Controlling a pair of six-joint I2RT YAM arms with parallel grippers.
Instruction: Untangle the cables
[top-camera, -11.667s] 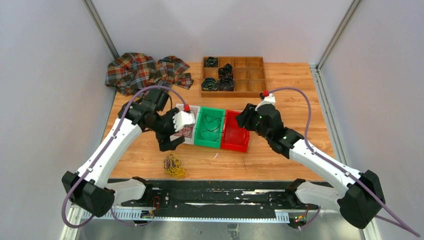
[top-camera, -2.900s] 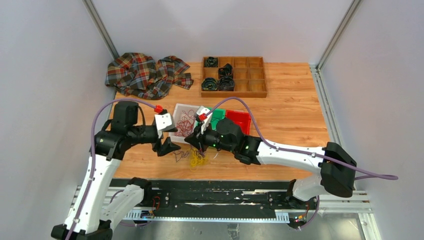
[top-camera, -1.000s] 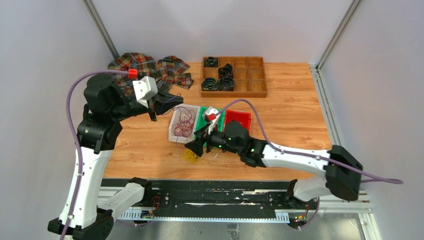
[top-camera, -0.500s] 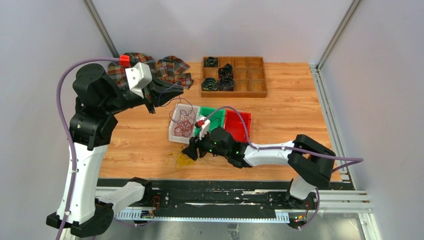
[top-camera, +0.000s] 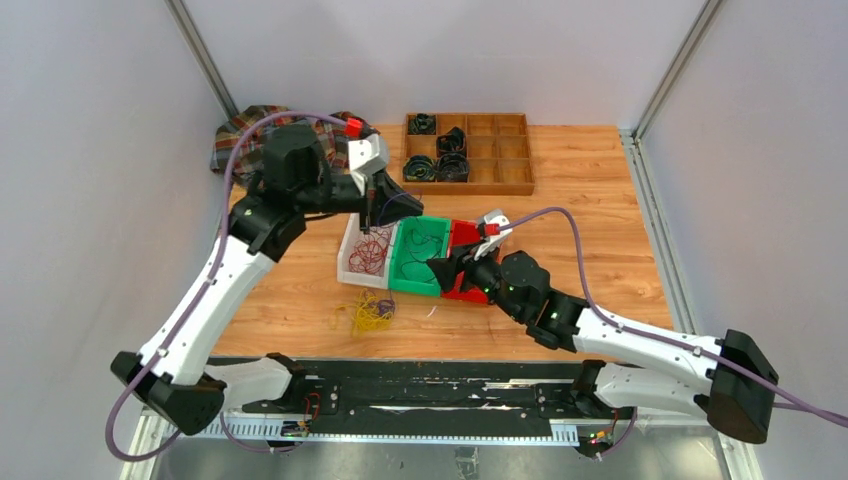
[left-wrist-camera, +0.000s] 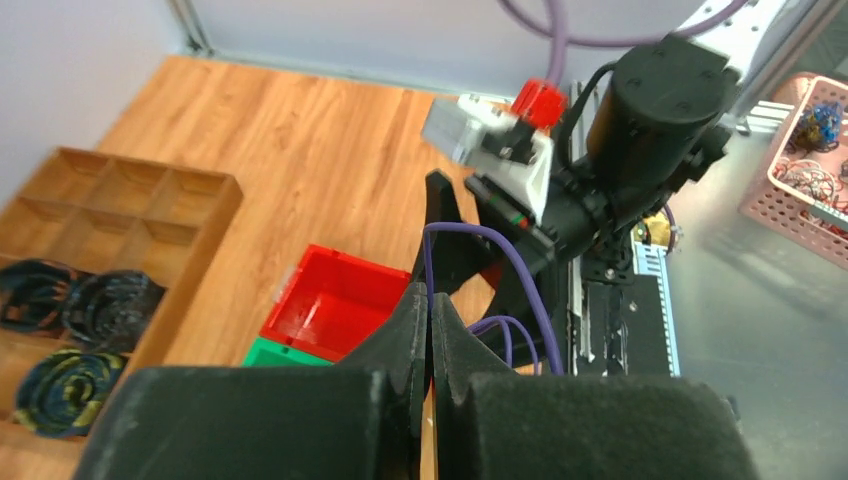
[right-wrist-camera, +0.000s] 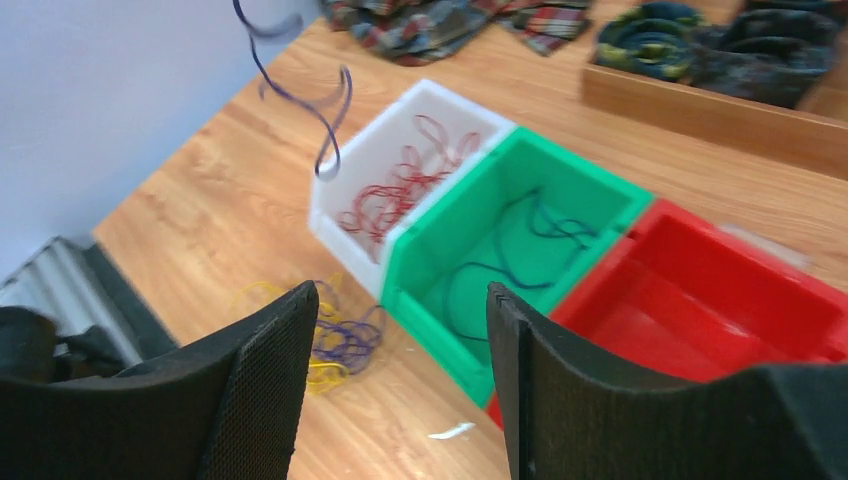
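Observation:
My left gripper (top-camera: 372, 208) hangs above the white bin (top-camera: 350, 265), shut on one dark purple cable (top-camera: 398, 203) that loops down from its jaws. In the left wrist view the jaws (left-wrist-camera: 431, 292) pinch that purple cable (left-wrist-camera: 480, 240). Red cables (top-camera: 368, 250) lie in the white bin, and dark cables (top-camera: 420, 250) in the green bin (top-camera: 412, 289). A yellow and purple tangle (top-camera: 368, 312) rests on the table in front of the bins. My right gripper (top-camera: 447, 270) stands open and holds nothing, well above the green and red bins.
The red bin (top-camera: 463, 238) sits right of the green one. A wooden compartment tray (top-camera: 500, 150) with black coiled bands stands at the back. A plaid cloth (top-camera: 240, 135) lies at the back left. A small white scrap (right-wrist-camera: 450, 431) lies near the bins.
My left gripper has swung right from over the cloth to above the bins, carrying the purple cable. My right gripper has pulled back right from the tangle to over the green and red bins.

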